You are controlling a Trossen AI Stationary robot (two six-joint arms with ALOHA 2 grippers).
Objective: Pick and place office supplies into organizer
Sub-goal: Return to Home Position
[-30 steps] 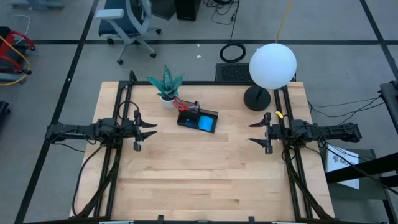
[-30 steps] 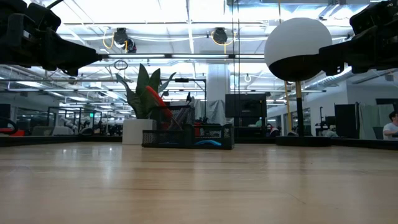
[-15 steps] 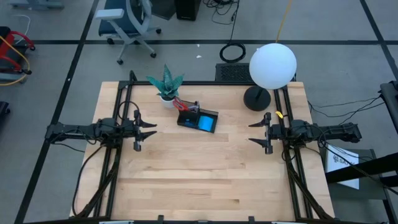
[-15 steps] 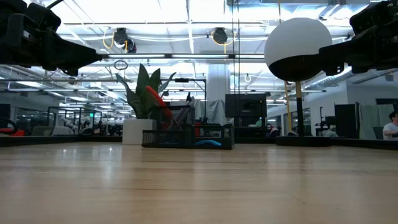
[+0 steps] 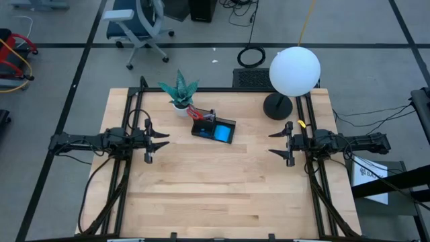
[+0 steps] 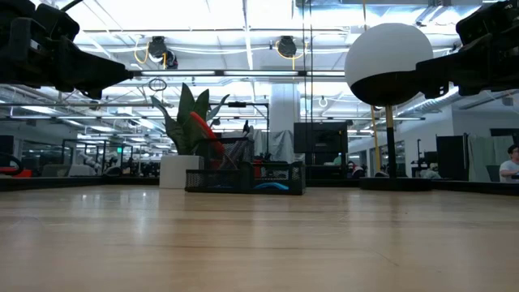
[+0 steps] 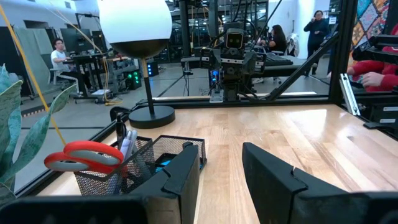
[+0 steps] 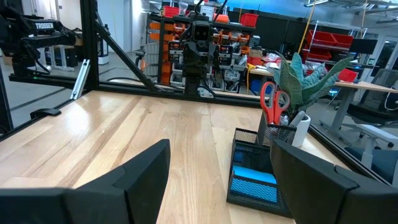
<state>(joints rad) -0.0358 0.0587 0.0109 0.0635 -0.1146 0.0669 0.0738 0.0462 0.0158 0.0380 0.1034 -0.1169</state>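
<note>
The black mesh organizer stands on the table's far middle part. Red-handled scissors stand upright in its taller back section, handles up, with pens beside them. A bright blue notepad lies flat in the lower front tray. My left gripper hovers level at the table's left side, open with nothing between its fingers, pointing right past the organizer. My right gripper hovers level at the right side, wide open and holding nothing, pointing left.
A green potted plant stands just behind the organizer at the far edge. A lamp with a white globe and round black base stands at the far right. Bare wood covers the table's middle and near half.
</note>
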